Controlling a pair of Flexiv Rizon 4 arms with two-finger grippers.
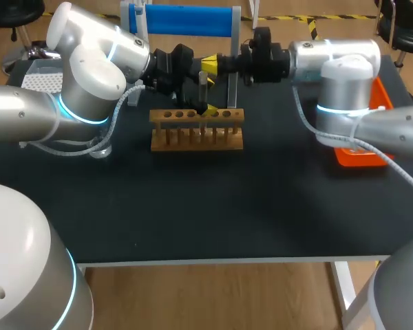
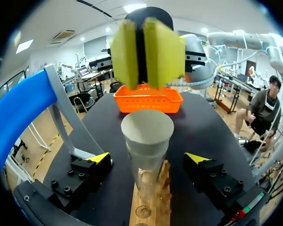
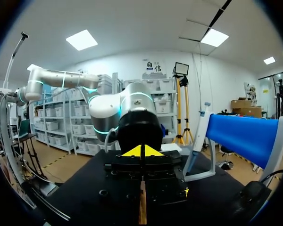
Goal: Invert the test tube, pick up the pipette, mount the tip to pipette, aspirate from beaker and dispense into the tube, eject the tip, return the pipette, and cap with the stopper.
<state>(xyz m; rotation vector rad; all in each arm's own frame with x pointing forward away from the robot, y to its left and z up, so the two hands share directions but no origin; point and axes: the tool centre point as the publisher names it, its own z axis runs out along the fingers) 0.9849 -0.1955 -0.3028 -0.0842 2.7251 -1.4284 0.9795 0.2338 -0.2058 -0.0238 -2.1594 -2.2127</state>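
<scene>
My left gripper [image 2: 149, 158] had its jaws spread, one yellow tip on each side of the test tube [image 2: 146, 172] and neither touching it (a gap showed on both sides). The tube stood upright in the wooden rack [image 2: 166, 188], its long axis vertical. The grey stopper [image 2: 147, 128] sat on its mouth, though I could not tell whether it was pushed fully home. Just past and above the stopper hung my right gripper [image 2: 144, 52], its jaws pressed together with nothing visible between them. It was higher than my left, so I judged that any last press down along the tube's axis would fall to the right arm, with my left only flanking the tube. Farther off on the table [image 2: 203, 132] lay the orange tray [image 2: 148, 101]. I counted one tube, one stopper, one rack, one tray and two grippers.
</scene>
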